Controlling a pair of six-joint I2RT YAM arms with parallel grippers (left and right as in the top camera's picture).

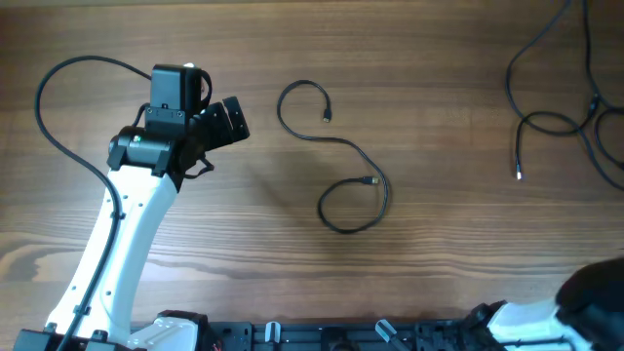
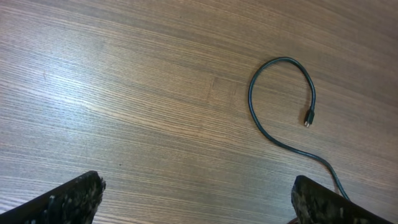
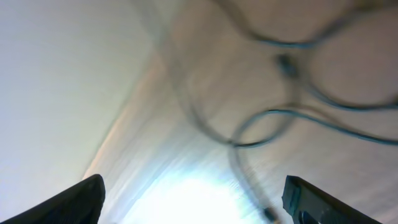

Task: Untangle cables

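Observation:
One thin black cable [image 1: 343, 146] lies in an S-shape at mid-table, a small plug at each end. In the left wrist view its upper loop [image 2: 256, 118] and plug [image 2: 308, 118] lie ahead and to the right. My left gripper [image 1: 237, 122] hovers left of this cable, open, with nothing between its fingertips [image 2: 74, 199]. More cables [image 1: 551, 122] lie looped together at the far right, one plug end [image 1: 519, 175] pointing toward the front. My right gripper [image 3: 193, 199] is open above those cables [image 3: 273, 118], which look blurred. One strand [image 3: 245, 180] lies on the table below the jaws without being clamped.
The right arm [image 1: 595, 288] shows only as a black and white shape in the front right corner. The left arm's own thick black cable [image 1: 58, 127] arcs over the table at far left. Mounting hardware [image 1: 322, 336] lines the front edge.

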